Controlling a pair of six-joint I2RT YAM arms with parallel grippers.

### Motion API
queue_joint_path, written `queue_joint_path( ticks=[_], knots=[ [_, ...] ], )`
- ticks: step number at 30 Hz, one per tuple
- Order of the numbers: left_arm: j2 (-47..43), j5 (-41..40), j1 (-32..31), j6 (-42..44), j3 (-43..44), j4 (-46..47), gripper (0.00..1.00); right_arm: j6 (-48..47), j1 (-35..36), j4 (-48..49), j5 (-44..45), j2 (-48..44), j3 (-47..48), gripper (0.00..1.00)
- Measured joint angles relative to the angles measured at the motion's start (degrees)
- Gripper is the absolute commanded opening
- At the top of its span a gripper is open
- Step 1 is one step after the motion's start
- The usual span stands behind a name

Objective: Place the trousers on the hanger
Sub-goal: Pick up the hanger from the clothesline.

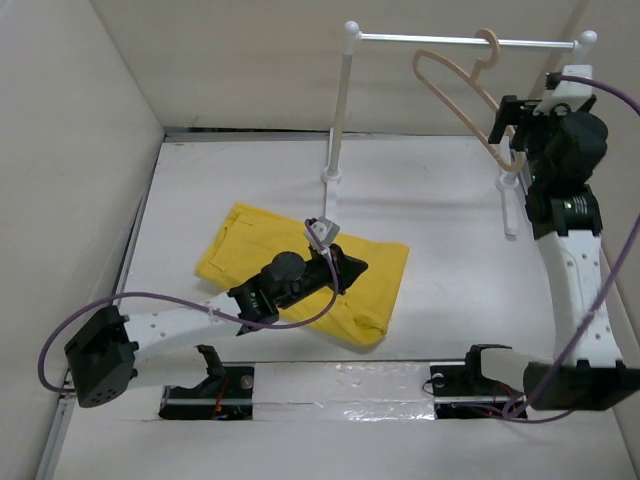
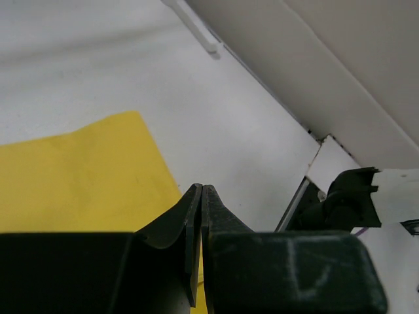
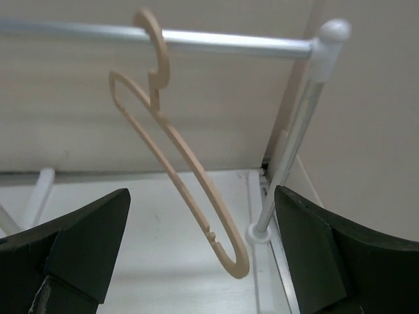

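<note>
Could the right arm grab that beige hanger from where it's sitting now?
Probably yes. The right hand is open and faces the hanger, which hangs from the rail straight ahead, in line with the gap between its fingers, with nothing in between. It likely just needs to move forward a little.

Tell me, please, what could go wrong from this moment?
The left gripper is shut over the bright yellow fabric trousers; it may hold little or no cloth, so a lift could fail. The slim beige triangular hanger hangs tilted by its hook on the metal rail; the open right gripper could knock it off.
</note>
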Motion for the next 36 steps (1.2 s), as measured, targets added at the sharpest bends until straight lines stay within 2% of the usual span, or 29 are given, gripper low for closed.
queue_joint_path(
  ticks=[6, 11, 14, 16, 18, 20, 21, 23, 24, 25, 27, 31, 36],
  knots=[
    [-3.28, 0.35, 0.0, 0.02, -1.33, 1.33, 0.03, -1.95, -5.35, -1.29, -11.98, 13.05, 0.7, 0.99],
    [-4.48, 0.74, 0.02, -0.24, -3.13, 0.87, 0.06, -2.95, -8.37, -1.42, -15.65, 15.69, 1.38, 0.96],
    [-5.64, 0.74, 0.0, -0.39, -3.65, 0.87, 0.06, -2.93, -9.6, -0.79, -17.05, 16.13, 1.44, 0.9],
    [-6.23, 0.7, 0.0, -0.42, -3.67, 0.92, 0.07, -2.67, -10.08, -0.15, -18.69, 16.68, 1.44, 0.82],
    [-6.6, 0.66, 0.0, -0.42, -3.67, 0.94, 0.07, -2.01, -10.12, 0.26, -20.61, 17.14, 1.31, 0.66],
    [-6.6, 0.63, 0.0, -0.44, -3.67, 0.96, 0.07, -1.18, -10.01, 1.7, -22.82, 17.2, 0.24, 0.5],
    [-6.6, 0.66, 0.0, -0.46, -3.67, 0.87, 0.07, -0.72, -10.01, 2.34, -23.8, 17.11, -0.39, 0.38],
    [-6.58, 0.66, 0.0, -0.57, -3.67, 0.96, 0.07, 0.37, -10.01, 3.39, -25.59, 17.11, -1.4, 0.26],
    [-6.56, 0.66, 0.0, -0.61, -3.67, 0.96, 0.07, 0.81, -9.99, 3.52, -26.29, 17.11, -1.68, 0.09],
    [-6.47, 0.66, 0.0, -0.63, -3.67, 0.96, 0.1, 1.31, -9.99, 3.52, -27.08, 17.11, -1.75, 0.03],
    [-6.23, 0.68, 0.0, -0.66, -3.67, 0.96, 0.11, 2.14, -9.88, 3.74, -28.28, 17.11, -1.73, 0.0],
    [-5.81, 0.66, 0.0, -0.81, -3.67, 0.94, 0.23, 3.96, -9.29, 4.57, -29.42, 16.68, -1.81, 0.0],
    [-5.6, 0.28, 0.0, -0.98, -3.67, 0.98, 0.27, 5.75, -7.3, 6.56, -28.7, 12.28, -3.17, 0.0]
  ],
)
